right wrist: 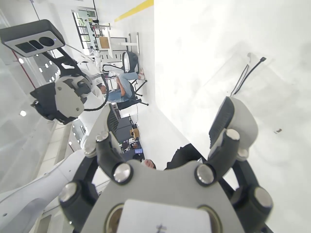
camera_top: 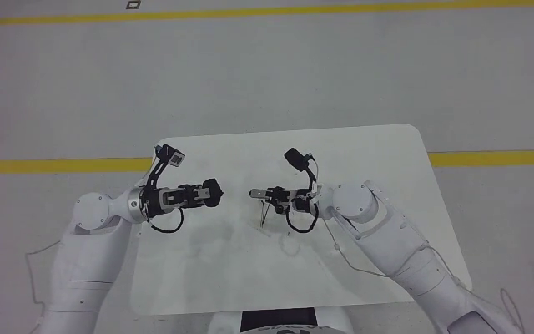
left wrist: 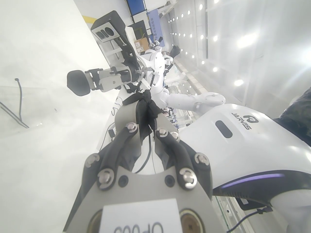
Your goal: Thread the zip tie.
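Fingers pressed together on left gripper, spread wide on right gripper, thin black zip tie, folded, on table.

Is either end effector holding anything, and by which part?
Nothing held. Right end effector open and empty, left end effector shut on nothing; the zip ties lie on the table.

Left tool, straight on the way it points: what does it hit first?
Probably the right tool. In the top view the left tool points at it across a bare gap, and the zip ties lie off that line. Relative height is unclear.
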`<action>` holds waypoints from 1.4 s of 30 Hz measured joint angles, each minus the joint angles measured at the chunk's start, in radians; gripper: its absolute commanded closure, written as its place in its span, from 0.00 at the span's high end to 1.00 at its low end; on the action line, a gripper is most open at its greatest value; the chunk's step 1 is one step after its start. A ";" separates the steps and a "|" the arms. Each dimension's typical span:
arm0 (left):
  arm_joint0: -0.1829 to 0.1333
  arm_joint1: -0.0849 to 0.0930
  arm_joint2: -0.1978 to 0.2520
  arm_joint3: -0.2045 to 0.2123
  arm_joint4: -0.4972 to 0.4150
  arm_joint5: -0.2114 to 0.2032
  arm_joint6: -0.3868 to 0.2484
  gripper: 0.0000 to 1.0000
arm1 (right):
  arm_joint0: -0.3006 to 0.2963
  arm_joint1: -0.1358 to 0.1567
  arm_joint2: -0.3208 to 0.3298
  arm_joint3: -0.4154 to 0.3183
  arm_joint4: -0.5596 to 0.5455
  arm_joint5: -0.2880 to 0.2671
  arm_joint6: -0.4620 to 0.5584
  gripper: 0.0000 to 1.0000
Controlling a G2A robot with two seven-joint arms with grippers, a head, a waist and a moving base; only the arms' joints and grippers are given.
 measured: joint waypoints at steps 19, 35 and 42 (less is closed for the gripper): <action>0.000 0.000 0.000 0.000 0.000 0.000 0.000 0.00 | -0.008 -0.019 -0.042 0.051 -0.022 0.000 -0.094 1.00; 0.000 0.000 0.000 0.000 0.000 0.000 0.000 0.00 | -0.003 -0.044 -0.047 0.114 0.033 0.000 -0.234 1.00; 0.000 0.000 0.000 0.000 0.000 0.000 0.000 0.00 | -0.003 -0.044 -0.047 0.114 0.033 0.000 -0.234 1.00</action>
